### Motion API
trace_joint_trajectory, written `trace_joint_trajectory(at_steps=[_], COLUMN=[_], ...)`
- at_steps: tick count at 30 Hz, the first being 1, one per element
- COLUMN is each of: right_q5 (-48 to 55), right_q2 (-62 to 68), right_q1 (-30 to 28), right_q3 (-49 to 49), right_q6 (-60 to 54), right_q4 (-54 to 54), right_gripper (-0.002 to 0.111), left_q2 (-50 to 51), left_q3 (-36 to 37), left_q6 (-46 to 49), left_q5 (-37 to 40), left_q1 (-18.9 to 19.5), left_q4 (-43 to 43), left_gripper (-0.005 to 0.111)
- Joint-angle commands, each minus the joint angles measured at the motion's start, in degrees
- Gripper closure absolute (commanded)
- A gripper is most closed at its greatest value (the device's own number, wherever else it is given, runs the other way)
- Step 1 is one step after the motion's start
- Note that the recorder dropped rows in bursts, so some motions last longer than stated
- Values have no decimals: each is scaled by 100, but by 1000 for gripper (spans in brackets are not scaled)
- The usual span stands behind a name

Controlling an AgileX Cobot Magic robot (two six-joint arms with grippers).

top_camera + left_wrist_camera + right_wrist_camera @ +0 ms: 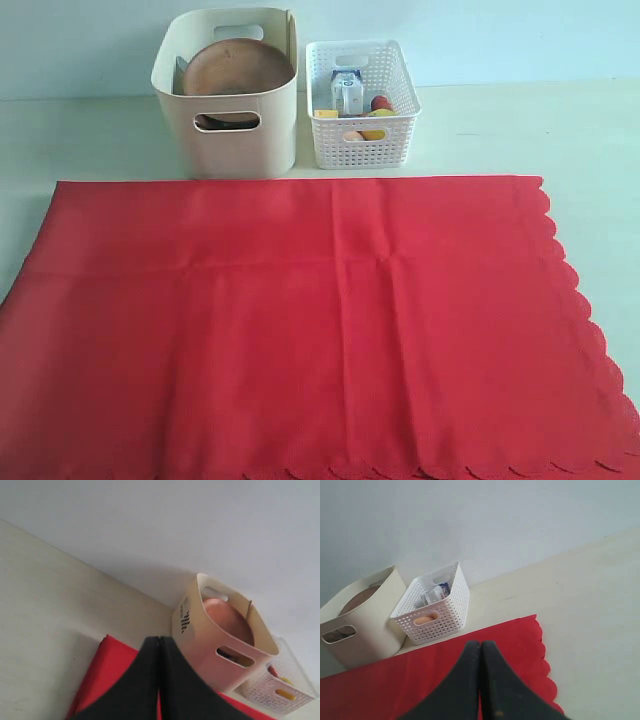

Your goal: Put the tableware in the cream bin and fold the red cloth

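Scalloped red cloth point(300, 320) — smooth cream bin point(228, 152).

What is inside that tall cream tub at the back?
A round brown plate fills most of the opening of the cream bin. Something dark shows through the handle cut-out, too little to identify. Anything beneath the plate is hidden by it and the walls.

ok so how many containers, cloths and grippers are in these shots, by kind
containers: 2 (cream bin, white basket)
cloths: 1 (red cloth)
grippers: 2 (left gripper, right gripper, both shut)
total: 5
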Motion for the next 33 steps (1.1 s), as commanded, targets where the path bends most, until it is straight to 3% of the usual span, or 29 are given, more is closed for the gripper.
trace_joint_trajectory(at_steps=[1,9,12,17,20,27,33], right_q5=[-86,-99,-108,-108,-108,-95,-70], right_q2=[-25,-25,-25,-25,-25,-25,-25], right_q1=[-21,-21,-21,-21,-21,-21,-21], right_q3=[30,30,30,30,30,30,30], right_q6=[-21,-21,-9,-9,-9,-9,-9], right_q4=[66,81,78,78,78,78,78], right_gripper=[108,108,108,108,108,108,108], left_q2=[947,3646,4412,4857,5004,5538,6101], left_q3=[-459,-1166,-1203,-1203,-1203,-1363,-1403], left_q6=[37,322,322,322,301,314,326], left_q5=[-35,148,219,115,16,-175,-362], left_q1=[41,1085,1184,1184,1132,718,326], left_q4=[892,1225,1225,1225,1147,1084,1084], left_gripper=[107,107,107,105,91,42,27])
